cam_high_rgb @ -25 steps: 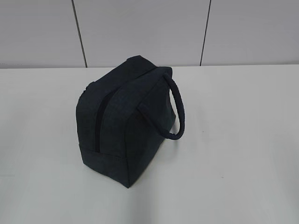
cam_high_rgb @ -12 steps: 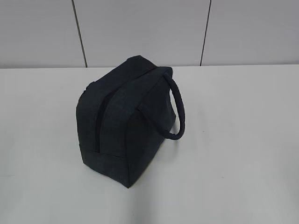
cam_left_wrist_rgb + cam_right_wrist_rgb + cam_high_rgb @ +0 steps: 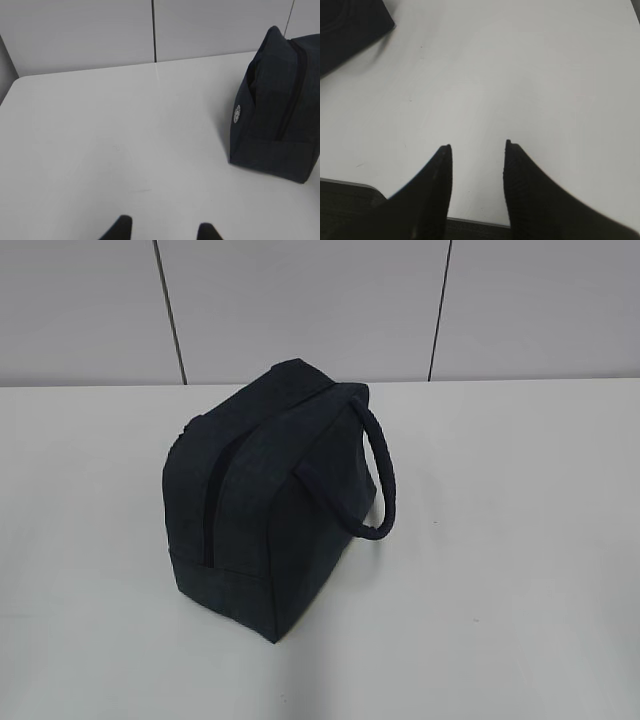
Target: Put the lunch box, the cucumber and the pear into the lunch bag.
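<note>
Grey panelled wall behind, white desk (image 3: 520,540) in front, and on it only the lunch bag (image 3: 265,505), sitting a bit left of centre in the exterior view. Nothing has changed over the last second: bag in the same spot, same pose, no arm enters that view. The only shift is on my side, my left claw (image 3: 162,232) has narrowed a touch. So I judge no real progress in this stretch; either loading is finished or not begun.

Bag looks zipped shut: the dark zipper line (image 3: 213,502) runs unbroken up the near end panel and over the top ridge, no silver lining showing. Lunch box, cucumber and pear are in no view, and I can't tell whether they are inside the bag.

Bag stands on its base. Long axis runs from the near-left end, facing the camera, back toward the far right near the wall, following the top ridge. One rope handle (image 3: 385,475) droops off the right flank, its loop hanging just above the desk.

Outward: in the left wrist view the bag sits at right, small round logo (image 3: 237,113) on its side, well apart from my left claw, which hangs partly parted and holds nothing. My right claw (image 3: 477,165) is likewise released, jaws parted over bare desk, bag corner only at the top-left edge of that view.
</note>
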{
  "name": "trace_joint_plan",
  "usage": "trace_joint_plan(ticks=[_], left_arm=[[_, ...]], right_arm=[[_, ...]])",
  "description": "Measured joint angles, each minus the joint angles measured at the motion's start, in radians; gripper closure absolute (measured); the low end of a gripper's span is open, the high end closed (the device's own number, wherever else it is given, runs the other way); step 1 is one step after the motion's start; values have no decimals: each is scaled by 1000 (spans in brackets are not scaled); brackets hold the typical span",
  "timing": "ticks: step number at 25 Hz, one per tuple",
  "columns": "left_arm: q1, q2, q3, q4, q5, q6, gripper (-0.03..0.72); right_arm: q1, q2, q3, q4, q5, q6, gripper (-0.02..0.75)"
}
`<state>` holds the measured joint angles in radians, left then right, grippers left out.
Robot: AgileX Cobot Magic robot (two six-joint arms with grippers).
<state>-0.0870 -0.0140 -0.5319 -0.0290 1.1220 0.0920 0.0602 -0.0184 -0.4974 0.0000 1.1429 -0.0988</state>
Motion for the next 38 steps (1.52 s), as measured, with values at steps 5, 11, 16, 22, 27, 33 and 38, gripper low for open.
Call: trace_joint_plan(ticks=[5,11,16,22,27,33,38], left_arm=[[0,0,0,0,-1,0,447],[0,0,0,0,-1,0,448],[1,0,0,0,-1,0,448],[82,0,0,0,-1,0,448],[91,0,0,0,-1,0,448],[90,0,0,0,-1,0,448],[90,0,0,0,-1,0,448]], right_arm=[[0,0,0,0,0,2,454],[0,0,0,0,0,2,454],[0,0,0,0,0,2,454],[0,0,0,0,0,4,454],[0,0,0,0,0,4,454],[0,0,0,0,0,4,454],[0,0,0,0,0,4,454]])
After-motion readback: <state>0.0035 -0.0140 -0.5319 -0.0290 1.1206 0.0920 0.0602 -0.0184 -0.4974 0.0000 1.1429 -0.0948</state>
